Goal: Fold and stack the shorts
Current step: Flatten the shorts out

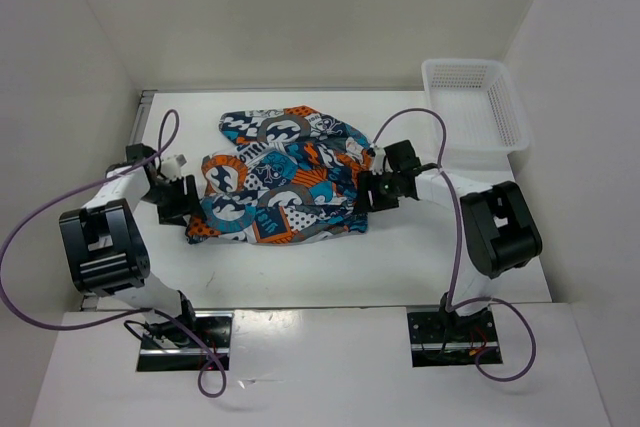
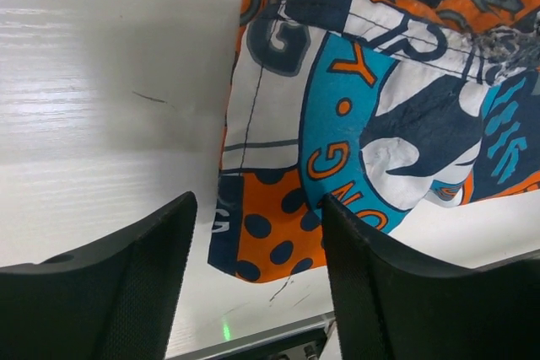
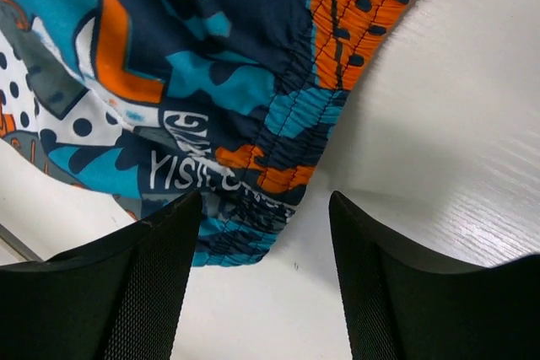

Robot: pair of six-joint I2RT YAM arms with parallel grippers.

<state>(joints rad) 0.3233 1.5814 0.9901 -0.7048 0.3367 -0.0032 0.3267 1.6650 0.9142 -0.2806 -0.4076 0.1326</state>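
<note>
The shorts point(image 1: 280, 179), a busy print of teal, orange, navy and white, lie rumpled across the middle of the white table. My left gripper point(image 1: 178, 197) stands at their left edge. In the left wrist view it point(image 2: 257, 250) is open over an orange dotted corner of the shorts point(image 2: 354, 107), the corner between the fingers. My right gripper point(image 1: 366, 193) stands at their right edge. The right wrist view shows it point(image 3: 266, 246) open, with the end of the gathered waistband of the shorts point(image 3: 253, 99) lying between the fingers.
A white mesh basket point(image 1: 476, 107) sits at the back right corner of the table point(image 1: 300, 267). White walls close in the left, back and right sides. Purple cables loop from both arms.
</note>
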